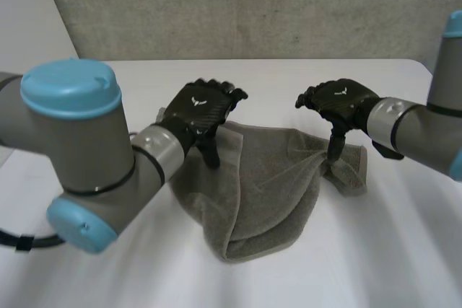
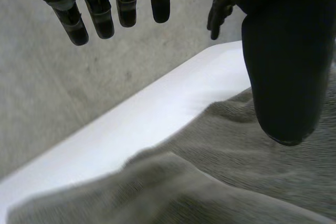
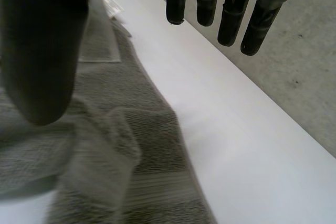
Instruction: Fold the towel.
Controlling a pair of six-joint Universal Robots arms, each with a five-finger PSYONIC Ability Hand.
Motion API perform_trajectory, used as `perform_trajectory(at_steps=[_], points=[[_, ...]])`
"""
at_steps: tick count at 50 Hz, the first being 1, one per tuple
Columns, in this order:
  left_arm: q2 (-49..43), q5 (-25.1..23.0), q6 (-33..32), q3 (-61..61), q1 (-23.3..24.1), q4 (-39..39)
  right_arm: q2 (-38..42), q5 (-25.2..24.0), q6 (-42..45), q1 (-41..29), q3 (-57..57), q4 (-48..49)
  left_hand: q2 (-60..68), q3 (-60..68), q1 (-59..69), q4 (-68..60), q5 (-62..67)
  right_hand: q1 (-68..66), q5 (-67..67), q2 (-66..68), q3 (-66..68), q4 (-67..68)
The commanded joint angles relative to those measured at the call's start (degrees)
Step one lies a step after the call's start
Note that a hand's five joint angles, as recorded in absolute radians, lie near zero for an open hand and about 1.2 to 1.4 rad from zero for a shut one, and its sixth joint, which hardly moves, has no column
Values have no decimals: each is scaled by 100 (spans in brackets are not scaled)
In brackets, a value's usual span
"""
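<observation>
a grey towel lies crumpled in the middle of the white bench, not yet folded flat, with a rounded bulge toward the near side and a bunched corner on the robot's right. the left robot hand hovers over the towel's far left edge; its fingers are wide and straight, reaching out above the bench, and its thumb points down at the towel, holding nothing. the right robot hand is over the bunched right corner, where the cloth gathers into creases under its thumb. its fingers are also spread and relaxed above the bare bench, the thumb hanging just over the towel, with no grip on it. a grey wall stands behind the bench.
</observation>
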State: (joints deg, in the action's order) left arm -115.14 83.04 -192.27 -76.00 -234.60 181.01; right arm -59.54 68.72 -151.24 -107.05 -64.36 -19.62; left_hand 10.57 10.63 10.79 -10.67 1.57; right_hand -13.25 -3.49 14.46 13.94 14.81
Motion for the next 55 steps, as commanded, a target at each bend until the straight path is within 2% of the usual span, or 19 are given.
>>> perform_trajectory(at_steps=[1, 9, 11, 14, 15, 19, 24, 31, 33, 36, 38, 44, 47, 49, 55], points=[[-736, -789, -1066, 910, -244, -249, -751, -394, 16, 26, -1524, 432, 283, 277, 262, -273, 183, 325, 349, -446, -394, -481], [-1862, -1027, -1437, 2142, -271, -795, -1130, -526, 86, 26, -2616, 741, 620, 615, 599, -610, 520, 325, 349, -446, -394, -481], [-2265, -1377, -1751, 2527, -306, -1057, -1245, -535, 95, 26, -2792, 802, 738, 732, 717, -728, 638, 325, 349, -446, -394, -481], [-2451, -1537, -1999, 2687, -306, -1182, -1499, -544, 95, 35, -3117, 890, 771, 766, 750, -762, 672, 325, 349, -446, -394, -481], [-2643, -1615, -2277, 2835, -306, -1277, -1604, -561, 95, 35, -3265, 925, 821, 816, 800, -812, 722, 325, 349, -446, -394, -481], [-3197, -1634, -3025, 3433, -306, -1585, -1868, -702, 103, 43, -3635, 1004, 1090, 1084, 1069, -1080, 990, 325, 349, -446, -394, -481], [-3593, -1563, -3326, 3916, -315, -1849, -2053, -825, 121, 166, -3978, 1048, 1611, 1606, 1590, -1601, 1512, 325, 349, -446, -394, -481], [-3866, -1493, -3344, 4313, -341, -1955, -2115, -992, 385, 386, -4374, 1083, 2453, 2448, 2432, -2444, 2354, 325, 349, -446, -394, -481], [-3875, -1458, -3344, 4401, -367, -1955, -2115, -1027, 446, 439, -4436, 1092, 3357, 3351, 3336, -3347, 3257, 325, 349, -446, -394, -481], [-3875, -1414, -3344, 4419, -367, -1955, -2115, -1080, 525, 536, -4497, 1110, 3766, 3760, 3744, -3756, 3666, 325, 349, -446, -394, -481], [-3849, -1318, -3344, 4428, -367, -1946, -2080, -1098, 543, 553, -4506, 1162, 4568, 4563, 4547, -4559, 4469, 325, 349, -446, -394, -481], [-3840, -1238, -3353, 4392, -367, -1946, -2027, -1098, 543, 553, -4506, 1250, 5179, 5173, 5157, -5169, 5079, 325, 349, -446, -394, -481], [-3840, -1229, -3379, 4357, -367, -1955, -2000, -1098, 534, 536, -4515, 1294, 5835, 5829, 5813, -5825, 5735, 325, 349, -446, -394, -481], [-3840, -1203, -3396, 4340, -402, -1964, -1965, -1106, 490, 527, -4523, 1347, 6937, 6932, 6916, -6928, 6838, 325, 349, -446, -394, -481], [-3805, -983, -3396, 4331, -491, -1937, -1895, -1098, 464, 492, -4541, 1409, 6943, 6937, 6921, -6933, 6843, 325, 349, -446, -394, -481]])
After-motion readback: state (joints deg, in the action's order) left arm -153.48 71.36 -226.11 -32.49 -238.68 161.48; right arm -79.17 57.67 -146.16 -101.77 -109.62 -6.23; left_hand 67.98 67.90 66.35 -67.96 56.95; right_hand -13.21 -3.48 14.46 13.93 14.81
